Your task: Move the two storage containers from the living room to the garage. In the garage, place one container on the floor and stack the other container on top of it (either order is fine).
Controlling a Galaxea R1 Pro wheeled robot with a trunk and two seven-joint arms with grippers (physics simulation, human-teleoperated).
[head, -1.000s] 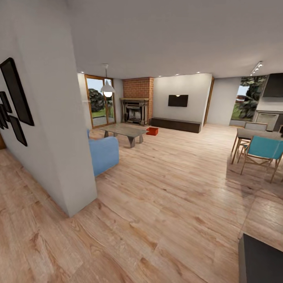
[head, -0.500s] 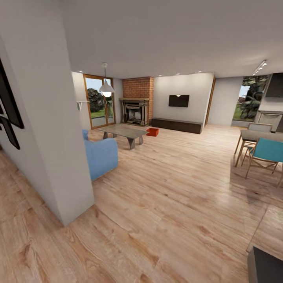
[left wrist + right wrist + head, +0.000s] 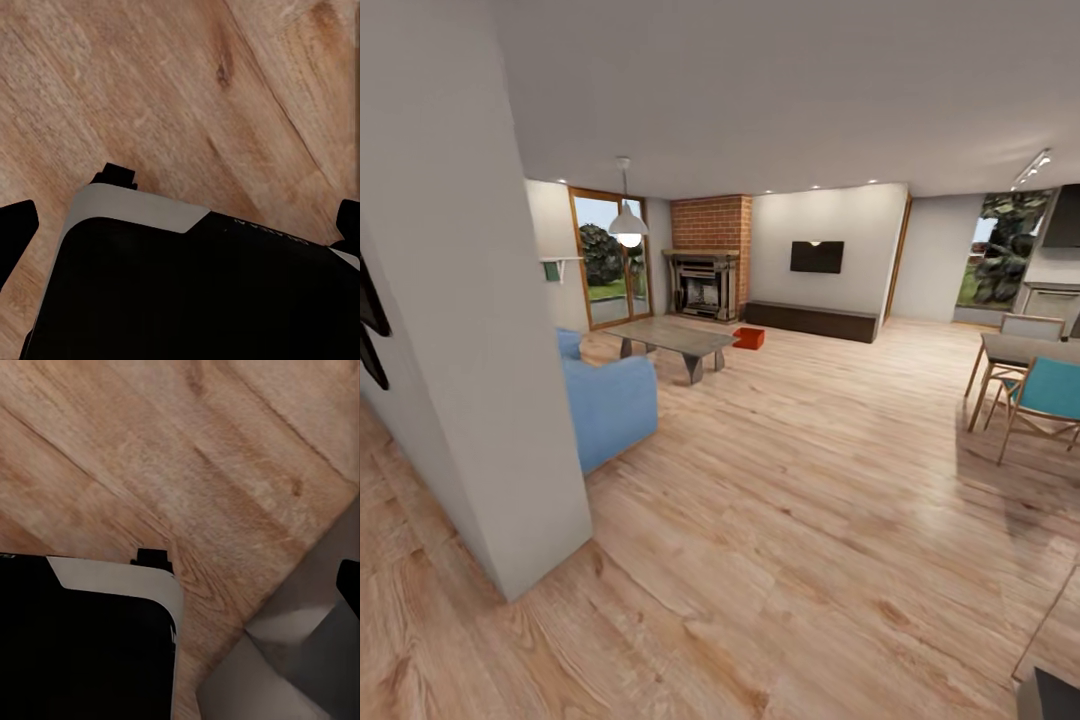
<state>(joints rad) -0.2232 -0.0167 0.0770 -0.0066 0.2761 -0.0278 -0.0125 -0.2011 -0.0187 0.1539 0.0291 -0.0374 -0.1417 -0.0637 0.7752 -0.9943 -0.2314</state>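
Broadly, the living room (image 3: 790,470) opens ahead in the head view, its light wood plank floor running from the near edge to the far wall. A plain white wall corner (image 3: 480,380) stands close at the left. Past it sits a blue upholstered sofa (image 3: 610,400), and beyond that a low grey-topped coffee table with dark legs (image 3: 672,340). A red brick fireplace with a dark hearth (image 3: 708,270) rises at the far wall, beside glazed wooden doors (image 3: 605,258) and a black wall-mounted television (image 3: 817,257) above a long dark low cabinet (image 3: 810,319). At the right stands a wooden dining table (image 3: 1025,352) with a teal chair (image 3: 1045,395).

One small orange-red open-top storage container (image 3: 748,338) rests on the plank floor in front of the fireplace, just beyond the coffee table; the second cannot be made out.

Each wrist view looks down on plank floor past the robot's dark base (image 3: 195,292); only black finger edges show at the borders, so whether either tool is apart or together cannot be told.
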